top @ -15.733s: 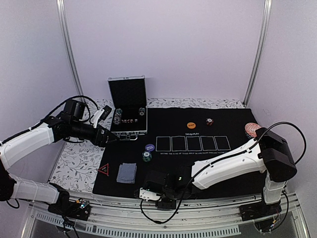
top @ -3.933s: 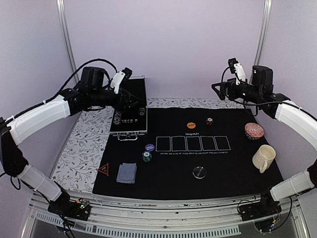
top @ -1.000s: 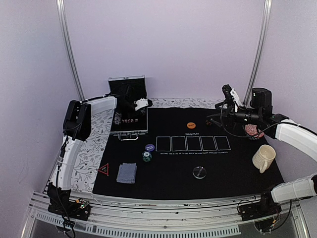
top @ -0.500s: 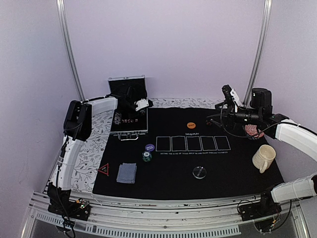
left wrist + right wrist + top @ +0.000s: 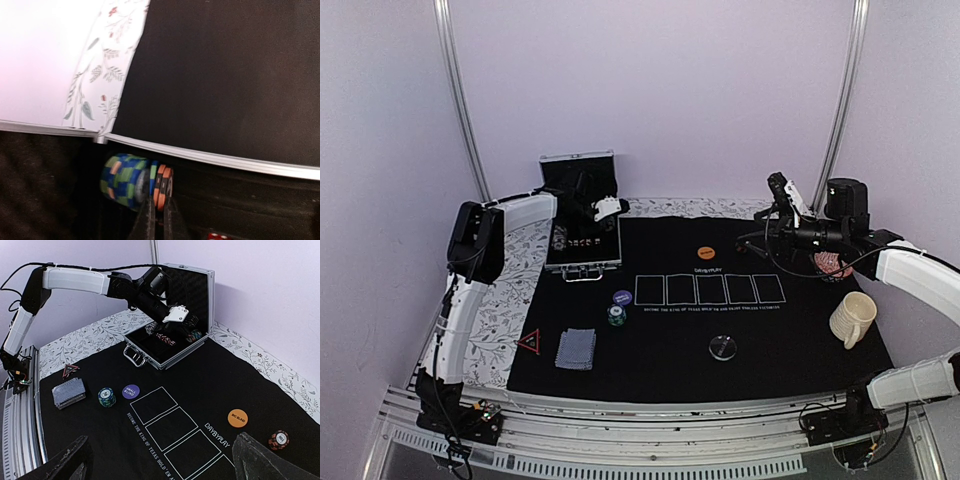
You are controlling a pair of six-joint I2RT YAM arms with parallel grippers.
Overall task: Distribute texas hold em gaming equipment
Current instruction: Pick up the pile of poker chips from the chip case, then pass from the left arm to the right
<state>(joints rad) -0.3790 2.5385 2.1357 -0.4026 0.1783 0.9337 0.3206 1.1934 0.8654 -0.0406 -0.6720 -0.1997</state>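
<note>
Top external: high behind the arm bases, tilted down; whole desk (image 5: 490,300) in frame, black mat (image 5: 770,330) central, open case (image 5: 578,185) at 11 o'clock. Left wrist: very close, inside that case, left fingers (image 5: 146,222) at 6 o'clock, chip row (image 5: 125,177) just above them. Right wrist: mid-height at the desk's right, facing across the mat; case at 12 o'clock. Top and right-wrist views share mat and case.

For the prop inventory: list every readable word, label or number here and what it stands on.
"SMALL BLIND": purple disc.
"BIG BLIND": orange disc.
"DAYBYPLAY": black mat, beside the white rectangles.
"BECOME THE KING OF TEXAS HOLD'EM": same mat, along the rectangles; the rest is unreadable.
Red-black chip: centre label too small to read.
Red triangle marker: symbol too blurred.
</note>
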